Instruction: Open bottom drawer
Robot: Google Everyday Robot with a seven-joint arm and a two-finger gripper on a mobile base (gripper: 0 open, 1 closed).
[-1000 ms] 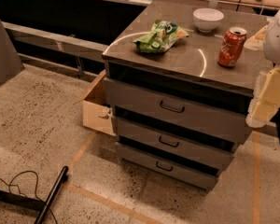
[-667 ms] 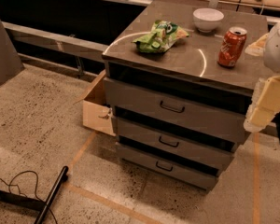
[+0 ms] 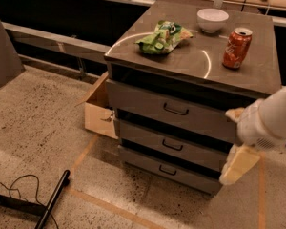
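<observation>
The grey cabinet has three wide drawers. The bottom drawer is the lowest one, with a slim grey front and a small dark wire handle. Its front sits in line with the middle drawer above it. My gripper, cream-coloured on a white arm, hangs in front of the cabinet's right front corner. It is level with the middle and bottom drawers, well to the right of the handle and not touching it.
A green snack bag, a white bowl and a red soda can stand on the cabinet top. An open cardboard box sits against the cabinet's left side. A black pole and cable lie on the floor at lower left.
My arm and gripper have moved down and to the left, from beside the top drawer's right end to the lower right corner of the cabinet front. The drawers have not moved.
</observation>
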